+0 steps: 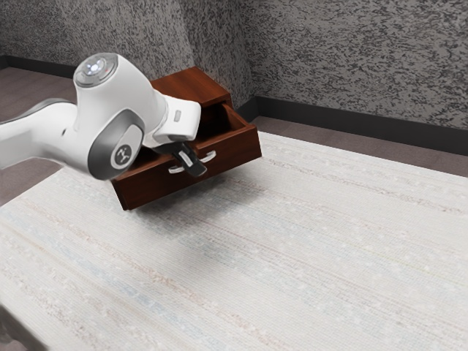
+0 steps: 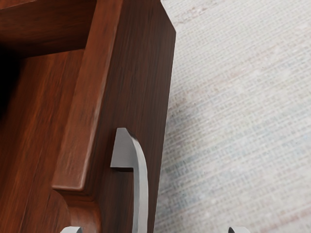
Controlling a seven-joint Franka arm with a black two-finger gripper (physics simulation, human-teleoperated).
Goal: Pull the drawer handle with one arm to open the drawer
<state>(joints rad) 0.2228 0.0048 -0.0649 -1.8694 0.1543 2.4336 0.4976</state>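
Observation:
A dark red-brown wooden cabinet (image 1: 196, 85) stands at the back of the pale table. Its drawer (image 1: 238, 146) is slid out toward the exterior view's front, and its hollow inside (image 2: 34, 126) shows behind the front panel (image 2: 141, 73). A curved light-grey handle (image 1: 210, 156) sits on that front panel. My black gripper (image 1: 194, 167) hangs right at the handle, with my white hand above it. In the wrist view the handle (image 2: 137, 170) runs between my two fingertips (image 2: 72, 229), which stand wide apart, so the gripper is open around it.
The woven off-white tabletop (image 1: 307, 248) stretches wide in front of the drawer and toward the exterior view's right. A speckled grey wall (image 1: 351, 51) with a dark skirting board stands behind, and the table's far edge runs past the cabinet.

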